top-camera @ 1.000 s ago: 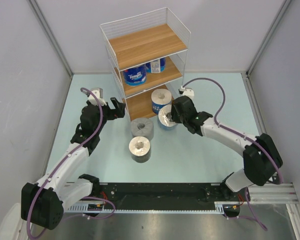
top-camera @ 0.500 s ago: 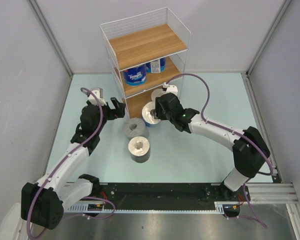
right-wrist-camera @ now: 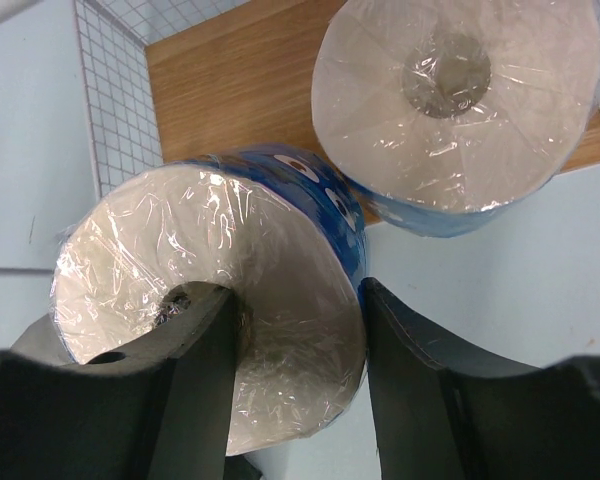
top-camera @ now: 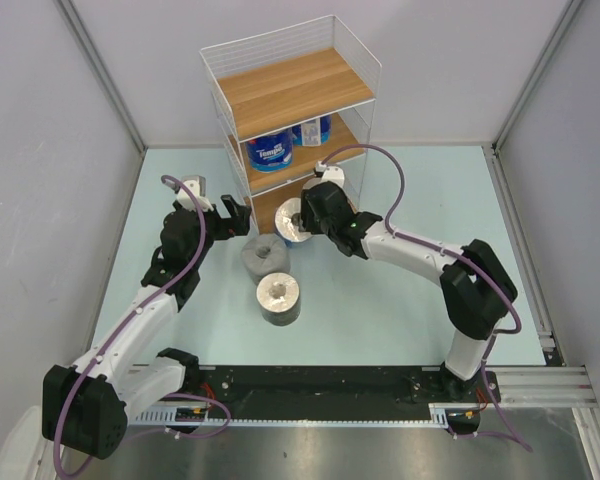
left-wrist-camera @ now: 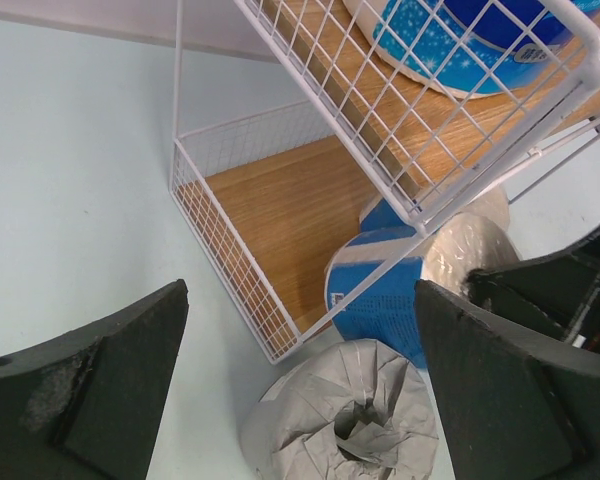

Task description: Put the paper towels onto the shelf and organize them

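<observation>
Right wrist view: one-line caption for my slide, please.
Right gripper holds a blue-wrapped roll at the shelf's bottom board, next to another blue-wrapped roll standing there.

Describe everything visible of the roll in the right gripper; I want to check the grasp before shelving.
The roll is a white cylinder in glossy clear film, a blue printed band round its side and a hollow core. The right gripper holds it by its wall: one finger in the core, the other on the blue outside. It is tilted, end face toward the wrist camera, at the front of the shelf's bottom board, beside a second blue roll; whether they touch is unclear.
</observation>
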`<state>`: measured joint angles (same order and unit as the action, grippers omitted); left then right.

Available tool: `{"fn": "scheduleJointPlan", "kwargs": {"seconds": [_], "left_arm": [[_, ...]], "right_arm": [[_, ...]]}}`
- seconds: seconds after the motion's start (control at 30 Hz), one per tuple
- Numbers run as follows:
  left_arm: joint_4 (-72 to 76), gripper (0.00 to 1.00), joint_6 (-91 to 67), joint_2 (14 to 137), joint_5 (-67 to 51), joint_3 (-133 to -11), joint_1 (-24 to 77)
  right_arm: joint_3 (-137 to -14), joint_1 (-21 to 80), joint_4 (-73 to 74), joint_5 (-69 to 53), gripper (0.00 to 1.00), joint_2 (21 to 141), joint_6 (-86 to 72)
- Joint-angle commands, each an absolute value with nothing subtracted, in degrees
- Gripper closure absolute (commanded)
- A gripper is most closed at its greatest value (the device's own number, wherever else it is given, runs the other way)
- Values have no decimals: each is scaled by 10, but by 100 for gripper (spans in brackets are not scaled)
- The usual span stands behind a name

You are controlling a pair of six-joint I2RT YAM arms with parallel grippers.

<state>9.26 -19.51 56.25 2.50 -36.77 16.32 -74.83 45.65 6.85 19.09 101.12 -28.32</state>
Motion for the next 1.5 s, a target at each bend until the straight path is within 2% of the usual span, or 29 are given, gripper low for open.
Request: {"fn": "scheduleJointPlan", "kwargs": {"seconds": [0.0, 0.4, 0.53, 0.63, 0.73, 0.93, 1.07, 1.2, 1.23, 1.33, 1.47], "left_arm": [[102, 0, -204, 555, 17, -388, 161], [105, 0, -205, 560, 16, -388, 160], [106, 0, -205, 562, 15, -388, 161], [107, 0, -206, 563, 15, -388, 161], [107, 0, -205, 563, 14, -388, 161], [106, 0, -205, 560, 16, -388, 161], [106, 0, -205, 561, 16, -388, 161], [108, 0, -206, 561, 12, -388, 161], [109, 0, -207, 561, 11, -388, 161], [110, 0, -207, 564, 9, -389, 161], [108, 1, -209, 563, 8, -388, 161]], "right_arm": [[-797, 447, 6, 207, 69, 1032, -301], [-815, 453, -67, 286, 67, 1070, -278], [-819, 457, -72, 301, 45, 1078, -260], [-817, 459, -66, 301, 34, 1072, -256], [-817, 468, -67, 308, 29, 1064, -238], [-787, 490, -63, 323, 26, 998, -207], [-751, 508, 16, 306, 25, 936, -224], [-723, 527, 98, 208, 25, 879, -229], [-722, 533, 131, 148, 25, 875, -225], [-720, 562, 189, 92, 23, 883, -222], [-712, 611, 224, 100, 21, 904, -225]]}}
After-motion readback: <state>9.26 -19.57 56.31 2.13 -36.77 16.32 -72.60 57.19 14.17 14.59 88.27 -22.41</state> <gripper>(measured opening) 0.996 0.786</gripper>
